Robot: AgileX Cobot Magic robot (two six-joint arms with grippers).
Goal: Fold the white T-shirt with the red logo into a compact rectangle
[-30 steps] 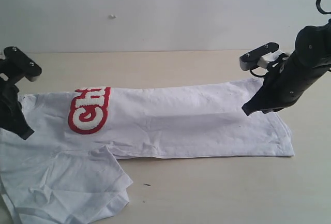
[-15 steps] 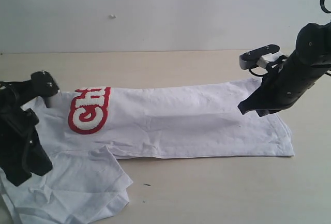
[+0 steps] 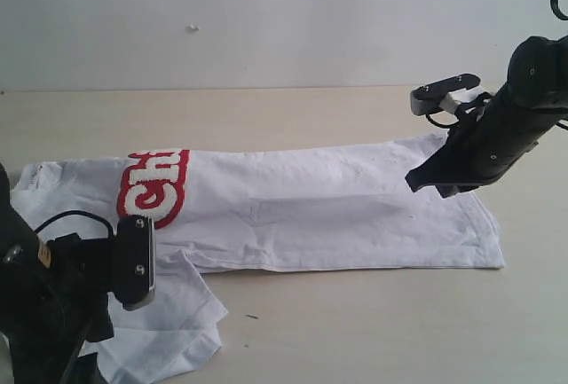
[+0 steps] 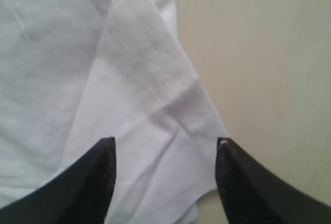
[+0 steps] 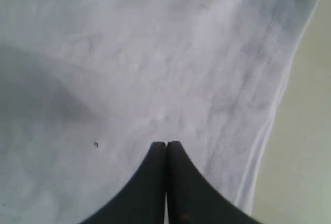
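One white T-shirt (image 3: 337, 207) bears one red logo (image 3: 153, 189).

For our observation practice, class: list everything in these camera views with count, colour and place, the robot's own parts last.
table: one, pale beige, under everything
wall: one, white, behind the table
white T-shirt: one, white, lying flat on the table, partly folded
red logo: one, red with white letters, at the shirt's left end in the exterior view
dark speck: one, dark, on the table before the shirt
left gripper: one, black, open over the shirt's edge
right gripper: one, black, shut over the shirt near its hem
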